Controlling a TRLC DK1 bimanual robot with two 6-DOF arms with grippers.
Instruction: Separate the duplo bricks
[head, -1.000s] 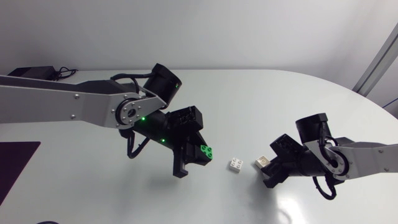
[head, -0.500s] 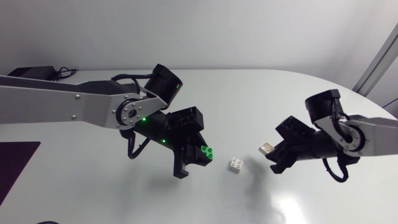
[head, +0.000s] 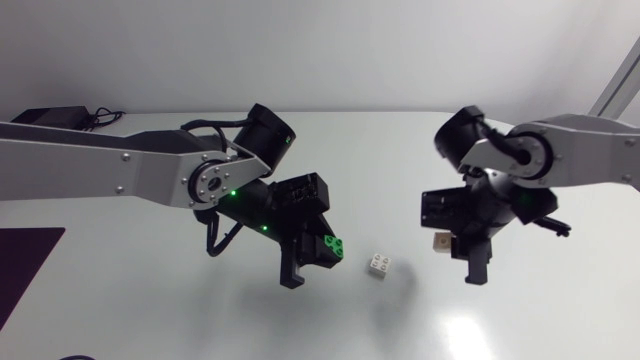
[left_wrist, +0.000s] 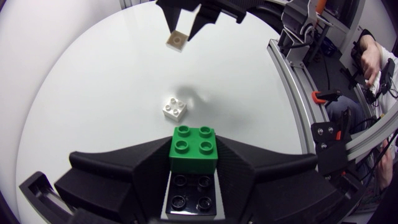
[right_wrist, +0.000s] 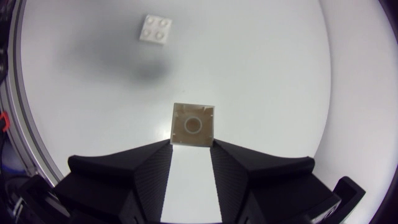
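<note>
My left gripper (head: 312, 262) hangs above the table's middle, shut on a green duplo brick (head: 333, 245) joined to a black one. In the left wrist view the green brick (left_wrist: 193, 149) sticks out past the fingertips and the black brick (left_wrist: 189, 193) lies between the fingers. My right gripper (head: 456, 252) is raised at the right, shut on a tan brick (head: 441, 243). The tan brick's hollow underside (right_wrist: 193, 124) faces the right wrist camera. A white brick (head: 379, 264) lies alone on the table between both grippers; the white brick (right_wrist: 155, 28) is to the left of the right gripper.
The white table (head: 150, 300) is bare around the white brick. A dark mat (head: 25, 260) lies at the left edge, and a black box with cables (head: 50, 116) at the back left.
My right arm has lifted the tan brick from beside the white brick and swung up and back, turning its gripper downward. The left arm and its bricks have stayed still.
</note>
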